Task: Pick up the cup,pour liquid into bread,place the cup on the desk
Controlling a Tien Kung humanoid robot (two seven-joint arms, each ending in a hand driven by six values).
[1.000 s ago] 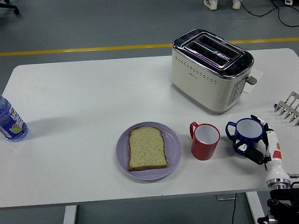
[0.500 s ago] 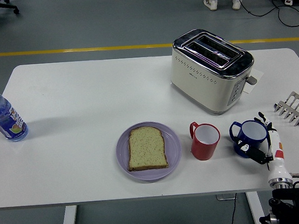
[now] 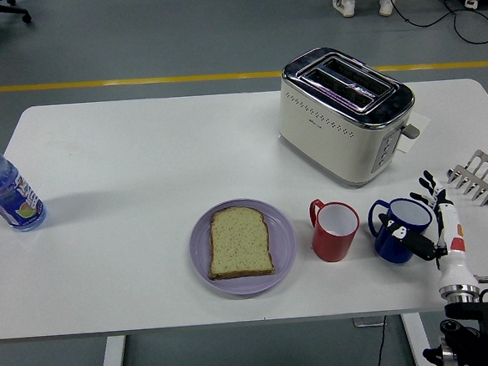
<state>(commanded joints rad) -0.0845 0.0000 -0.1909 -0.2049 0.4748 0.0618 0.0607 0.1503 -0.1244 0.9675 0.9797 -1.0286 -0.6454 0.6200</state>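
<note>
Right hand open at blue cup; upright, handle left.

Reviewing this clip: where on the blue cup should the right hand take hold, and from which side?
Grip the blue cup around its body from the right. It stands upright with its handle pointing left toward the red cup, so the right wall is bare, and the right hand already sits against that side. A side wrap probably leaves the open rim clear for pouring onto the bread.
</note>
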